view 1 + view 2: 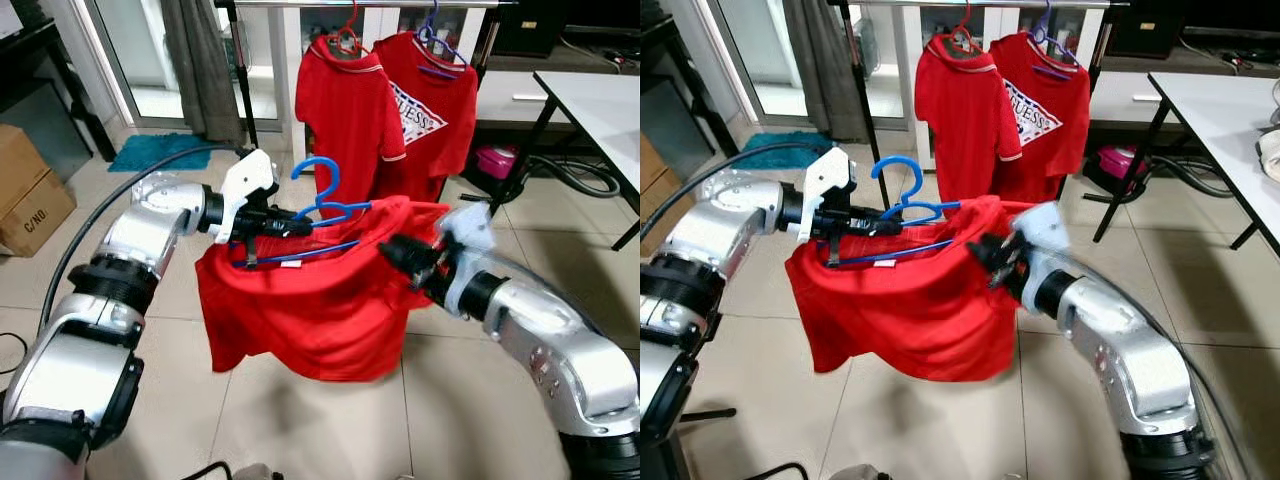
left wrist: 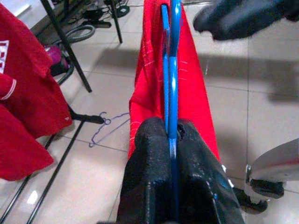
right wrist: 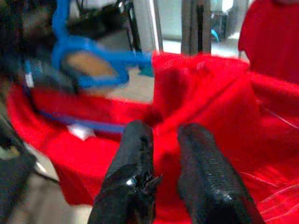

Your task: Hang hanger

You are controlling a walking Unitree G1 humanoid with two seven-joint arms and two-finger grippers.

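While we scan the tiled floor leftward to rightward, we list: cardboard boxes; a teal mat; our left gripper clenched on the blue hanger, which carries a red shirt held in mid-air before the rack; our right gripper, fingers parted, touching the shirt's shoulder; two red shirts hanging on the clothes rail; a white table.

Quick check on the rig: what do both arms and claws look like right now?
Both arms are glossy silver segments with black joint rings. The left claw has a white housing and black fingers; a dark cable loops behind that arm. The right claw has thick, matte black fingers with a rough texture.
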